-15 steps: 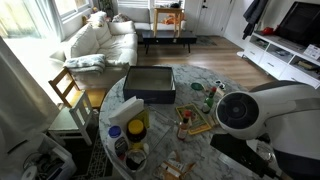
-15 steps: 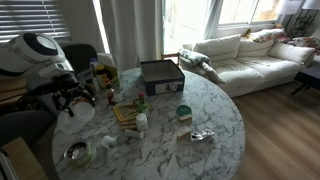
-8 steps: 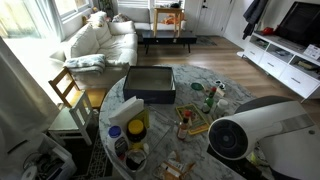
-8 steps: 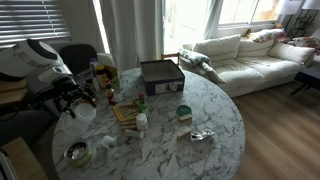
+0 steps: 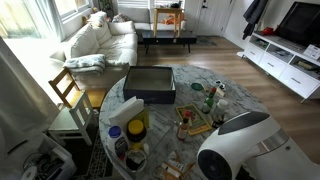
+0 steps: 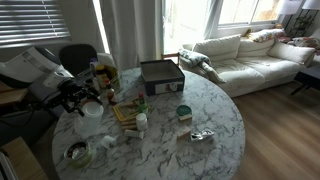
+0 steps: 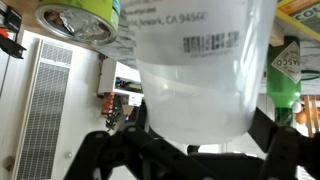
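Tub (image 7: 195, 70) sits within the hand (image 7: 190, 150), can (image 7: 80, 20) alongside.

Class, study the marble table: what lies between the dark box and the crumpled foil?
A small round green-topped container sits between the dark box and the crumpled foil, shown in an exterior view.

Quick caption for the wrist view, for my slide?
Translucent barcoded tub looms over the gripper, green bottle at right.
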You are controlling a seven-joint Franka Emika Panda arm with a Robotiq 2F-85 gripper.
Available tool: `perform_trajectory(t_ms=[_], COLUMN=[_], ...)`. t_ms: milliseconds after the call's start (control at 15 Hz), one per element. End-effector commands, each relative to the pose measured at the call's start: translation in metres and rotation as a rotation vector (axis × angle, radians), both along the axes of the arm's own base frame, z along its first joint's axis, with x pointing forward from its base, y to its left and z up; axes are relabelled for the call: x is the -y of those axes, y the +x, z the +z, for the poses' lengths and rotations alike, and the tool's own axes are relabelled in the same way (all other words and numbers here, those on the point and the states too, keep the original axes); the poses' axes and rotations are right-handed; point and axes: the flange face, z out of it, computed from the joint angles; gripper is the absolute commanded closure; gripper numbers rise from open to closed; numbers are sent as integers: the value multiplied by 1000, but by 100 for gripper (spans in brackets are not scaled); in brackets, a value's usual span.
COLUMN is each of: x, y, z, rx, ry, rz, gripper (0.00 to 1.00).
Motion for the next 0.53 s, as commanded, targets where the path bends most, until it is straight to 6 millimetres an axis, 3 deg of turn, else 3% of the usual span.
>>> perform_trajectory(t_ms=[0,467], x=[-7,-3], y=[4,19], z=[-16,13], rx=[14,-4], ry=[-52,30], rz=[24,-10], gripper=[1,0])
